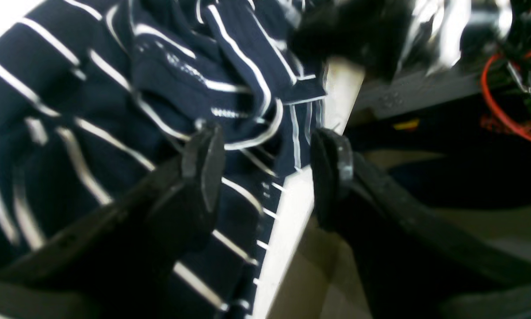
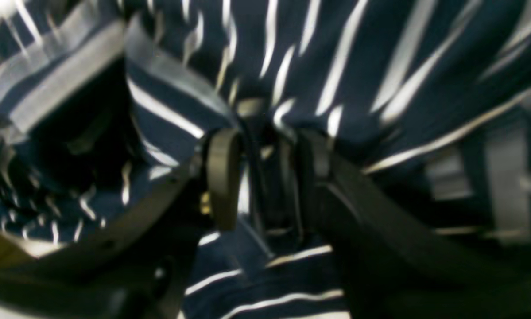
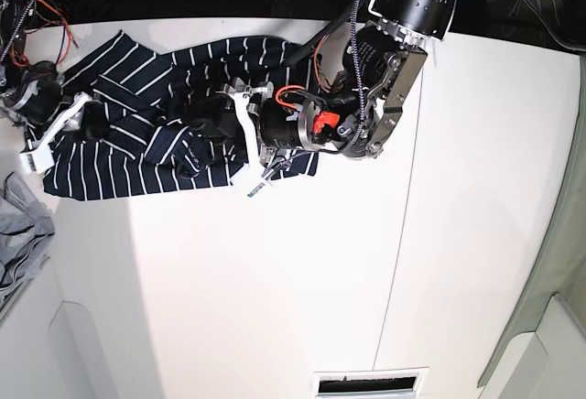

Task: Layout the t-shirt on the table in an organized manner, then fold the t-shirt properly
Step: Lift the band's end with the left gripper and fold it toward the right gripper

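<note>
Base view: the shirt (image 3: 156, 138) lies bunched in a long heap across the far part of the surface (image 3: 302, 280), both our arms reaching into it. Our left hand (image 1: 267, 173) stands spread, its fingers (image 1: 203, 168) well apart over one end of the shirt, and nothing is caught between them; the rumpled hem sits just ahead of and below the tips. Our right hand (image 2: 267, 177) hangs half spread over the shirt's other end, with folds of striped cloth in the gap between its fingers (image 2: 223, 177); the blur leaves us unable to tell whether it pinches them or merely hovers above.

We judge the shirt light, soft and limp: it will sag and crumple wherever it goes unsupported, drag along the surface rather than slide cleanly, and offer no stiff edge. We would take it at doubled seams, the hem ahead of the left hand and a shoulder or sleeve edge near the right, lifting only a little, so the layers come apart and can be drawn out flat between the two hands.

No container holds any of it; a grey cloth (image 3: 23, 234) lies crumpled beyond the right hand.
</note>
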Controlling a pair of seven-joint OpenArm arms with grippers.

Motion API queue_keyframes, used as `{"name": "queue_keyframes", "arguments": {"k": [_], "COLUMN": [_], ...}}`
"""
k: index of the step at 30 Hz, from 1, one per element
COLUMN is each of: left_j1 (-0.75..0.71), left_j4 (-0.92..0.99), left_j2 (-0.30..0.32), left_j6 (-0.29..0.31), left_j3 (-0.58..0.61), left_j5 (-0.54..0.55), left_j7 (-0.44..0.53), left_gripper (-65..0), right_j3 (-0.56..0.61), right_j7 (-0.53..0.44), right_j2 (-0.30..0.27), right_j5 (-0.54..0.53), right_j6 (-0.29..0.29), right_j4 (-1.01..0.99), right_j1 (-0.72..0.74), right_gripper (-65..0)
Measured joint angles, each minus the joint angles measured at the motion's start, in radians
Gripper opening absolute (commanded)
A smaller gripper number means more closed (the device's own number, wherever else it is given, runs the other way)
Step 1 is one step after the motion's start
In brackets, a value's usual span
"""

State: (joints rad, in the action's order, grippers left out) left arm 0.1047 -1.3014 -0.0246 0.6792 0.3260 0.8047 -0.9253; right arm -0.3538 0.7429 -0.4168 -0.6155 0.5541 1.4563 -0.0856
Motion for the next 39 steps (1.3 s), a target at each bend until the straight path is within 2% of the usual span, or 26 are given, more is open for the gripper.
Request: {"name": "queue_keyframes", "arguments": {"k": [5, 7, 11, 13, 16, 19, 23, 29, 32, 37, 38, 39], "left_j1": [-0.001, 0.001, 0.001, 0.001, 0.000, 0.000, -0.005, -0.014, -0.048, -0.122, -0.140, -0.158], "left_j4": [-0.029, -0.037, -0.053, -0.055, -0.058, -0.068, -0.092, -0.104, -0.104, -0.104, -0.104, -0.104], "left_j2": [0.023, 0.045, 0.076, 0.083, 0.105, 0.154, 0.196, 0.222, 0.254, 0.329, 0.341, 0.350], "left_j6": [0.002, 0.002, 0.002, 0.002, 0.002, 0.002, 0.002, 0.003, 0.003, 0.003, 0.003, 0.003], "left_j3": [0.002, 0.001, 0.000, 0.001, 0.002, -0.008, -0.093, -0.200, -0.221, -0.235, -0.237, -0.238], "left_j5": [0.041, 0.048, 0.051, 0.053, 0.064, 0.105, 0.114, 0.142, 0.135, 0.093, 0.073, 0.065], "left_j7": [-0.035, -0.036, -0.040, -0.040, -0.040, -0.045, -0.056, -0.117, -0.120, -0.073, -0.051, -0.035], "left_gripper": [-31.9, -31.9, -31.9, -31.9, -31.9, -31.9, -31.9, -31.9, -31.9, -31.9, -31.9, -31.9], "right_j3": [-0.095, -0.106, -0.108, -0.108, -0.109, -0.109, -0.037, 0.111, 0.137, 0.138, 0.138, 0.138], "right_j7": [-0.008, -0.022, -0.100, -0.103, -0.115, -0.130, -0.137, -0.156, -0.155, -0.077, -0.072, -0.071], "right_j2": [-0.041, -0.055, -0.095, -0.116, -0.138, -0.150, -0.149, -0.149, -0.145, -0.118, -0.111, -0.105], "right_j5": [0.004, 0.042, 0.087, 0.096, 0.097, 0.096, 0.100, 0.054, 0.039, 0.013, 0.013, 0.011], "right_j6": [-0.008, -0.009, -0.032, -0.037, -0.019, 0.002, 0.009, 0.017, 0.019, 0.019, 0.019, 0.019], "right_j4": [0.022, -0.009, -0.147, -0.237, -0.363, -0.465, -0.551, -0.591, -0.575, -0.524, -0.519, -0.517], "right_j1": [0.028, 0.048, 0.117, 0.167, 0.238, 0.283, 0.299, 0.299, 0.300, 0.299, 0.299, 0.299], "right_gripper": [-27.0, -24.4, -24.4, -24.4, -24.4, -24.4, -24.4, -24.5, -24.5, -24.8, -25.5, -29.1]}}
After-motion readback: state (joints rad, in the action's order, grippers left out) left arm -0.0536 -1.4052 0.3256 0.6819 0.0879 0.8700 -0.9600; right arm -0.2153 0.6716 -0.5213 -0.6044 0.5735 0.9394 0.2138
